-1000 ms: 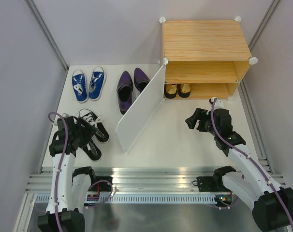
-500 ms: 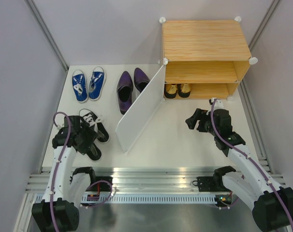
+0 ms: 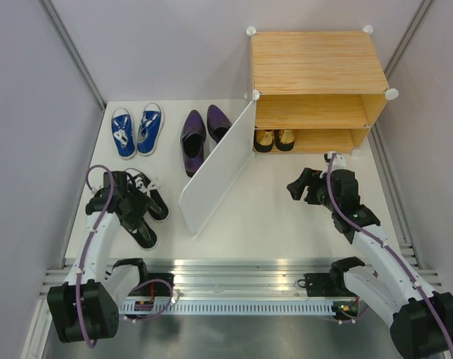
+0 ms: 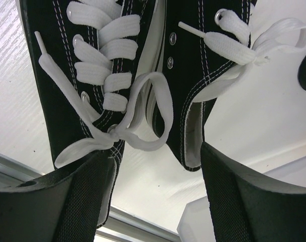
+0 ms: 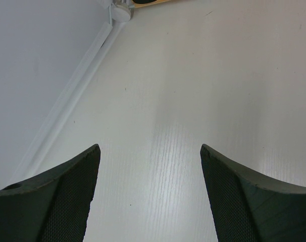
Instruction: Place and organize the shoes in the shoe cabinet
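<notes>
The black shoes (image 3: 156,206) with white laces lie at the front left of the table. My left gripper (image 3: 131,209) is open right over them. In the left wrist view the black shoes (image 4: 82,45) fill the frame, and my left gripper (image 4: 154,151) has its jaws spread around their near ends. My right gripper (image 3: 296,187) is open and empty in front of the shoe cabinet (image 3: 316,63); the right wrist view shows my right gripper (image 5: 149,148) over bare table. The gold shoes (image 3: 275,140) sit on the cabinet's lower shelf. Blue sneakers (image 3: 137,130) and purple dress shoes (image 3: 201,129) stand at the back left.
The cabinet's white door panel (image 3: 215,168) hangs open, slanting across the table's middle between the two arms. A white corner connector (image 5: 120,11) of the cabinet shows in the right wrist view. Grey walls close in both sides, and a metal rail (image 3: 234,273) runs along the near edge.
My left arm has swung its wrist forward and settled the open gripper closer onto the black shoes. The right arm and all the shoes have not moved.
</notes>
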You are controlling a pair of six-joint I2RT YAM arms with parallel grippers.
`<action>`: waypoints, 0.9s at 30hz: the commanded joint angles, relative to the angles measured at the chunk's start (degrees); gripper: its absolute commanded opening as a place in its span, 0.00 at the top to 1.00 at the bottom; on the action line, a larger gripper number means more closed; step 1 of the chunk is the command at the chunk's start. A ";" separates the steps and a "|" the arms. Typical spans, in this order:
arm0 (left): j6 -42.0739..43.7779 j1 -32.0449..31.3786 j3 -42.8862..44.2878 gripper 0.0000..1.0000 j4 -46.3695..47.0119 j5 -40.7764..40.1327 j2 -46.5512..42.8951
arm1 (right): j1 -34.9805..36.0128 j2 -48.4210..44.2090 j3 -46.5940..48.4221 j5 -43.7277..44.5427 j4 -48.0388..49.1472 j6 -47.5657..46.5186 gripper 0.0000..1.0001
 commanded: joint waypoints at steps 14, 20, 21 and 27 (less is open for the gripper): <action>-0.45 -0.31 0.14 0.33 4.25 -1.41 8.28 | 0.11 -1.05 -0.45 -0.82 2.07 0.28 0.17; -0.18 -2.06 2.08 0.36 4.16 -2.54 11.20 | 0.11 -1.57 -0.71 -1.52 2.16 0.37 0.18; -0.27 -2.59 2.08 0.37 4.33 -2.81 11.55 | 0.11 -1.58 -0.71 -1.61 2.25 0.37 0.18; -0.44 -4.70 2.69 0.53 5.39 -2.99 18.13 | 0.11 -2.19 -0.89 -1.96 2.16 0.37 0.18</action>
